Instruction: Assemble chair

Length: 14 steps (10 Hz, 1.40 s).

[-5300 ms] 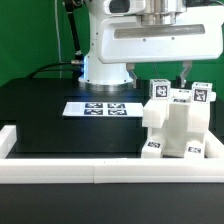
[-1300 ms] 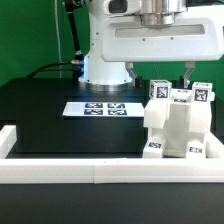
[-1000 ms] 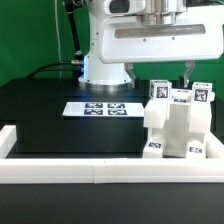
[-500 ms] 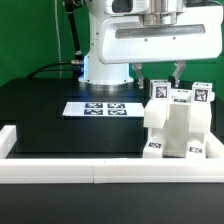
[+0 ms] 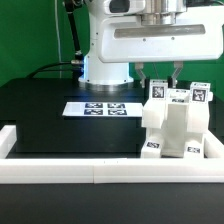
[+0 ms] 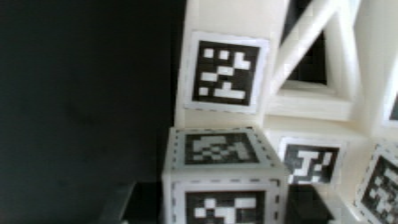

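Observation:
The partly built white chair (image 5: 172,125) stands at the exterior view's right, just behind the front rail, with tags on its faces. A small tagged post (image 5: 158,90) sticks up from its top left corner. My gripper (image 5: 159,76) hangs straight above it, one finger on each side, shut on the post. In the wrist view the tagged post (image 6: 221,160) fills the space at my gripper (image 6: 222,205), and the chair's slatted frame (image 6: 329,60) lies beyond it.
The marker board (image 5: 100,108) lies flat on the black table, left of the chair. A low white border rail (image 5: 90,170) runs along the front. The arm's white base (image 5: 105,60) stands behind the board.
The two fingers, spread wide a second ago, have come together on the post. The chair and the arm have stayed in place.

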Each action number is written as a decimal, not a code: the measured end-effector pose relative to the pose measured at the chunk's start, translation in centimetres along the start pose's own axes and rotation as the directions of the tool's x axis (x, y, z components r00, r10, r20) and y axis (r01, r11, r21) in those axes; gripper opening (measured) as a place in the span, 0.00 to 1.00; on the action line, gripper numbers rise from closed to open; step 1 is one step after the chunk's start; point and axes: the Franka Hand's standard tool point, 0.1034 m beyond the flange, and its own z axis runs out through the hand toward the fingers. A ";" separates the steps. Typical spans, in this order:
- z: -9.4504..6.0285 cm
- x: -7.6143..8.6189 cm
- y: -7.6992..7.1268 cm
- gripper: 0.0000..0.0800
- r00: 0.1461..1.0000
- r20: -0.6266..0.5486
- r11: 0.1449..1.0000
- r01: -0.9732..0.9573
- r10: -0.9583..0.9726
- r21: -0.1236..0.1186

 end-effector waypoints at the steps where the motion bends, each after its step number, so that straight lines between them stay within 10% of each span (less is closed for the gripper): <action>1: 0.0 0.0 0.0 0.36 0.996 0.000 0.996 -0.089 0.089 0.000; 6: 0.0 0.0 -0.1 0.36 0.913 -0.001 0.913 -0.408 0.408 0.001; 14: 0.0 0.0 -0.2 0.36 0.534 0.017 0.534 -0.845 0.845 0.017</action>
